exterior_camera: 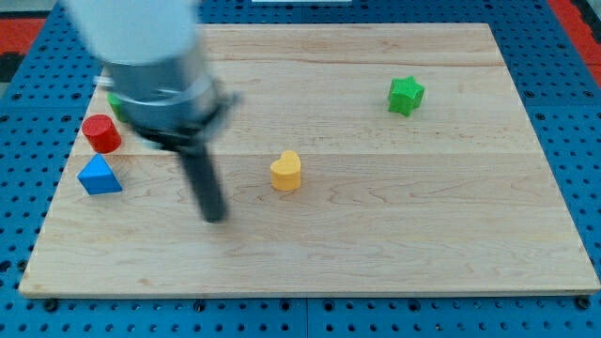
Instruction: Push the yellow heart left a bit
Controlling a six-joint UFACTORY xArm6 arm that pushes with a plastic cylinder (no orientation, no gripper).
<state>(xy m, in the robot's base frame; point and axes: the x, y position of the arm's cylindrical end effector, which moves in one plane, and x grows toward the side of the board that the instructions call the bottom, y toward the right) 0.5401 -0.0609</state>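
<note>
Yellow heart: it is placed a little toward the view's left of the tabletop's middle, standing free; nothing is touching it.
My tip: the lower end of the dark rod is seen to the view's left of the yellow heart and slightly nearer the tabletop's bottom edge; a clear gap of bare wood is left between them; the rod is blurred, so the exact end is only roughly placed.
Gripper: none is carried by this arm, only the straight rod, so no spread or pressed state can be told.
Arm body: a large grey blurred shape is seen over the tabletop's top left corner.
Red cylinder: it is found near the tabletop's left edge.
Blue triangle: it is placed just below the red cylinder, near the same left edge; the two are close but whether they touch cannot be told.
Green star: it is placed toward the tabletop's top right part, well apart from the yellow heart.
Green block: a small green piece is seen above the red cylinder, mostly hidden by the arm body; its shape cannot be told.
Tabletop: a light wooden board is laid on a blue perforated surface.
</note>
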